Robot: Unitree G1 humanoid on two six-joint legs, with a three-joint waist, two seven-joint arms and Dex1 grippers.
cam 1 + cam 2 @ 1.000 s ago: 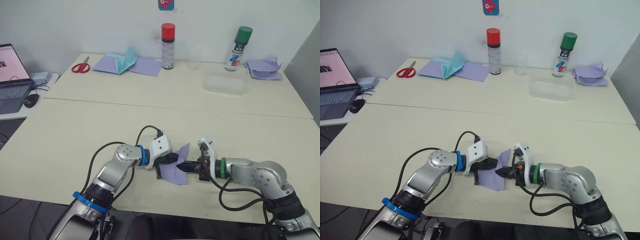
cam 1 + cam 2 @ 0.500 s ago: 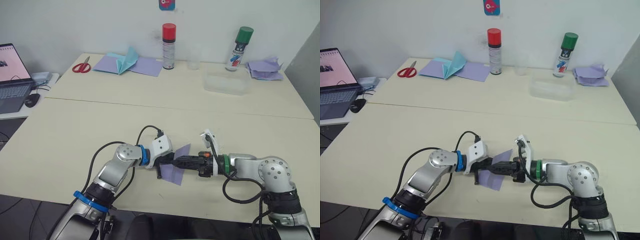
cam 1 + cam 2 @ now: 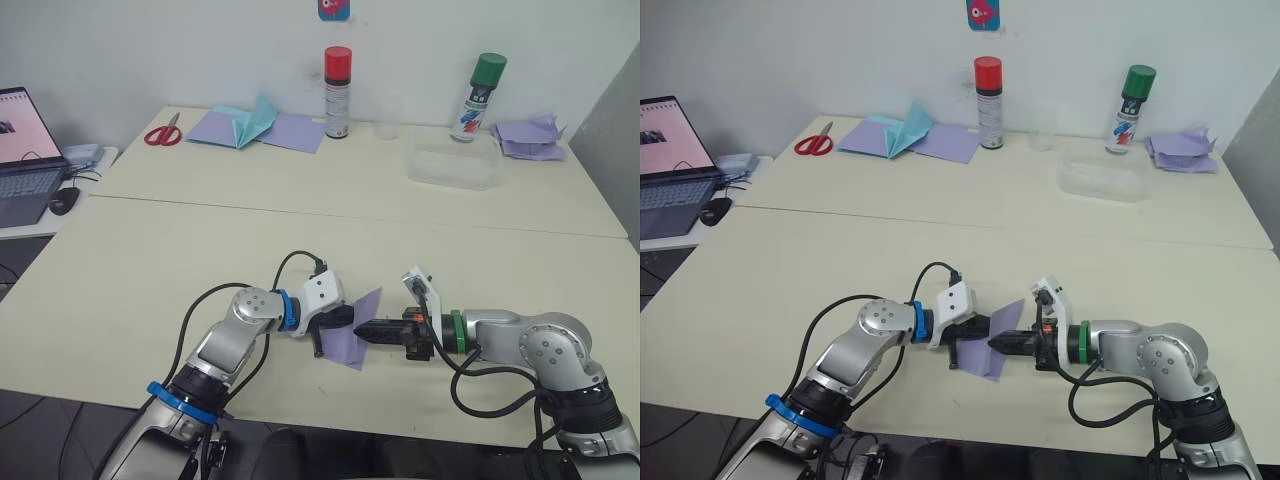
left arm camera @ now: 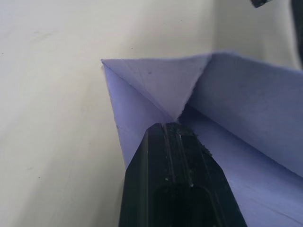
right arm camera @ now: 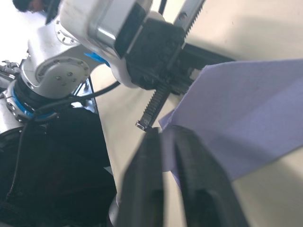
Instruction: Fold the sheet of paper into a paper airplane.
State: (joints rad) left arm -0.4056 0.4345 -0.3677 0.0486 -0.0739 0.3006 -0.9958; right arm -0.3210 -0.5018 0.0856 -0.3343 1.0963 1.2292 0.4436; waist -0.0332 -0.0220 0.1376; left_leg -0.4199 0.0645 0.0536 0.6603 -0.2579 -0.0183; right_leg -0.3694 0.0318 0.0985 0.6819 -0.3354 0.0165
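Folded lavender sheet of paper sits low centre of the head views, lying on the near table between both grippers. Left gripper fingers closed flat on its left part, seen in the left wrist view with the paper's fold right at the tips. Right gripper narrow, fingers pinching the paper edge, probably gripped. Spray cans, scissors and a clear tub sit along the far table at top.
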